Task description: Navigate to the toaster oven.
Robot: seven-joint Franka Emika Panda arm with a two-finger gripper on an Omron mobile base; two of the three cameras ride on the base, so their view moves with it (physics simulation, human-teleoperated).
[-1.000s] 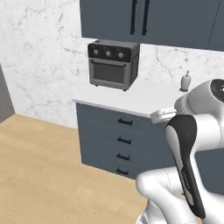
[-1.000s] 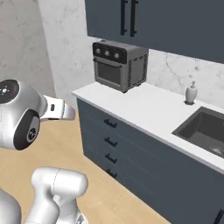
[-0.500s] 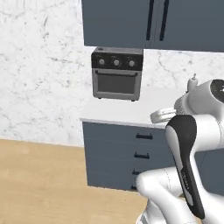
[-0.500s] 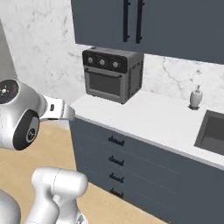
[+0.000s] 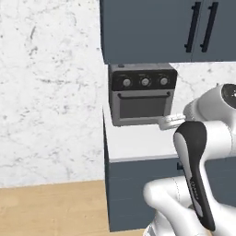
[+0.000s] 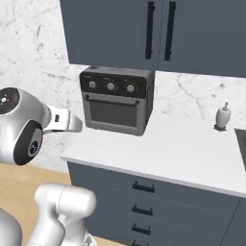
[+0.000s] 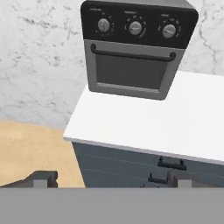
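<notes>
My gripper [image 7: 109, 179] hangs in open air ahead of the counter edge, released and holding nothing; its two finger tips stand well apart, though I see little more than their ends. Beyond it, the toaster oven [image 7: 138, 47] sits at the left end of the white counter [image 7: 175, 127], backed against the marble wall, door closed. Dark drawers [image 6: 144, 202] run beneath, and upper cabinets [image 6: 158, 33] hang directly above.

Bare counter [image 7: 144, 124] fronts the toaster oven [image 7: 135, 46]; cabinets [image 6: 144, 33] overhang.
</notes>
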